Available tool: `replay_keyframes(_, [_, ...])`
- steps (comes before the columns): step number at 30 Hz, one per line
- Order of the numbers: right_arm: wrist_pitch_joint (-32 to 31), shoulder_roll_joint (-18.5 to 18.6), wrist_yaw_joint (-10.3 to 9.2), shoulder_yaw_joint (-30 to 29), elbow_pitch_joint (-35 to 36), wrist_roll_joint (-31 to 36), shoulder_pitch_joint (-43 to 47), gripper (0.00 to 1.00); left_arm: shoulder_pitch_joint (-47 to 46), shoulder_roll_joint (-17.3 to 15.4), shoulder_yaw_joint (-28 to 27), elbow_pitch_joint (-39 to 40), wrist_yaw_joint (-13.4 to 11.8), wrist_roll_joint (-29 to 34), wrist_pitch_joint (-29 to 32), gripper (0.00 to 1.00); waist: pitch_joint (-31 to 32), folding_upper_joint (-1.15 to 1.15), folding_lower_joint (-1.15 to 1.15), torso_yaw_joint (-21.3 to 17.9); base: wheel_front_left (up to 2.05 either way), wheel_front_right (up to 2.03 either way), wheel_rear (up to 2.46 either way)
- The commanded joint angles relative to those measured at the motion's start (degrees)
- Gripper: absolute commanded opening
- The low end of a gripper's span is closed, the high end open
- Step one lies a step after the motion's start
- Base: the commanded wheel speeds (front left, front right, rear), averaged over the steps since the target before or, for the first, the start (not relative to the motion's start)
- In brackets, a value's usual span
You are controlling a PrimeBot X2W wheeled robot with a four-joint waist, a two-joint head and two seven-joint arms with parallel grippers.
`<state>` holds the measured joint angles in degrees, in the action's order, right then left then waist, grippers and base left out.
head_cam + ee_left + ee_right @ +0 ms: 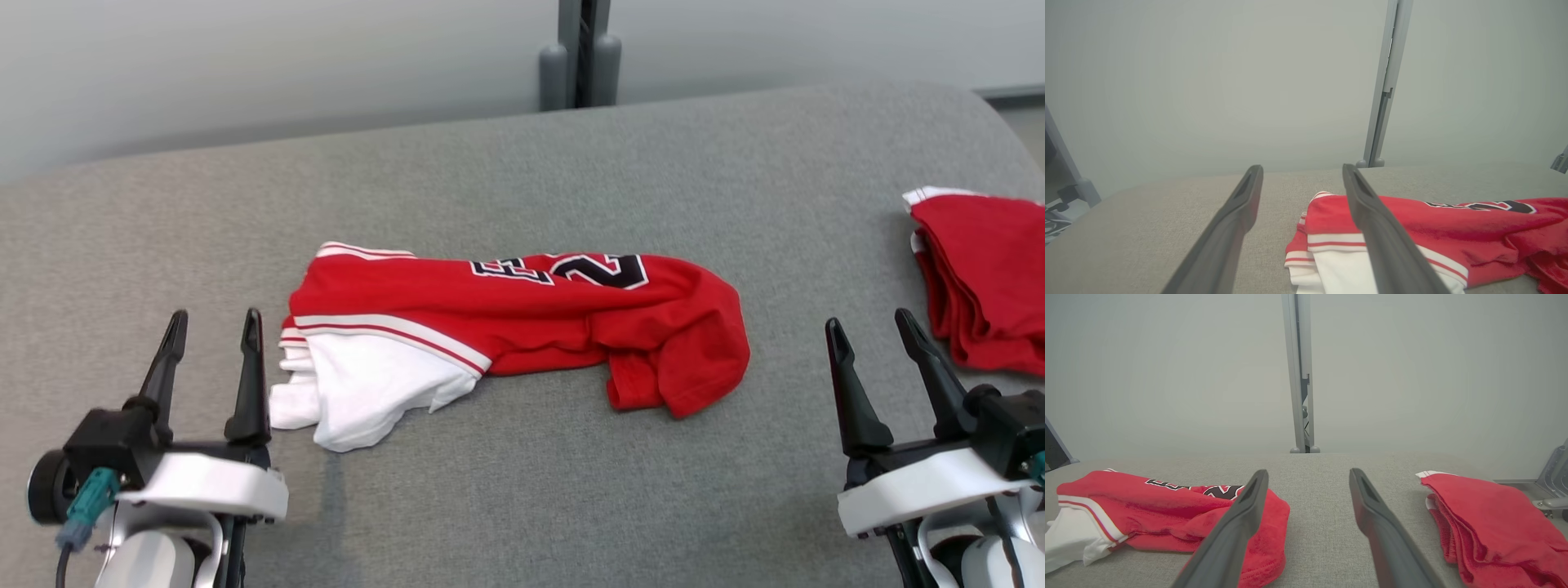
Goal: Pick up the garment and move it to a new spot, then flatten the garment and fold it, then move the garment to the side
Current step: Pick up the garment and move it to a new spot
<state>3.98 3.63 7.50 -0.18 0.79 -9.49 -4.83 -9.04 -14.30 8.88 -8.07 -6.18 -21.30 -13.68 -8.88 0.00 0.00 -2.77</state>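
The garment (pixel 522 327), a red jersey with a white panel, white and red stripes and black lettering edged in white, lies bunched in a long heap across the middle of the grey padded surface (pixel 522 506), free of both grippers. Its white end points toward the robot's left and spills out in loose folds, while the red end on the right is rolled over on itself into a thick lump. The lettering sits along the far edge of the heap, partly tucked into a crease. The left gripper (pixel 215 314) stands at the near left with its two dark fingers spread wide and nothing between them; its inner finger is just beside the striped hem of the garment, and the left wrist view shows that finger crossing in front of the red and white cloth without closing on it. The right gripper (pixel 869 318) stands at the near right, jaws also wide and empty, well apart from the red end of the garment. Just beyond it, at the right edge of the surface, lies a folded red pile (pixel 988 278) with a white trim at its far corner. A grey post (pixel 581 53) rises behind the far edge against a pale wall (pixel 245 65)
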Motion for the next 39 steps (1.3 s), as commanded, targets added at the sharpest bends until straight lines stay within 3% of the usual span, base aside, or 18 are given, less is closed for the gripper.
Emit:
replay_keyframes(1, [-0.59,0.47,-0.02,-0.14,0.75,0.62,1.13,1.0,1.79,-0.58,-0.22,1.2,-0.66,-0.22,0.47,1.0,2.36,0.0,0.0,1.56,0.0,0.0,0.0])
replay_keyframes(20, [-4.85,0.16,-0.02,-0.82,6.86,0.82,9.77,1.0,11.84,-1.31,1.66,8.57,-3.04,-0.59,5.32,1.0,8.32,0.0,0.0,2.71,0.0,0.0,0.0])
replay_keyframes(39, [-5.18,-0.41,-0.02,-1.53,7.4,0.33,10.9,1.0,12.64,-1.85,2.35,9.99,-3.68,-1.2,6.42,1.0,8.69,0.0,0.0,3.45,0.0,0.0,0.0])
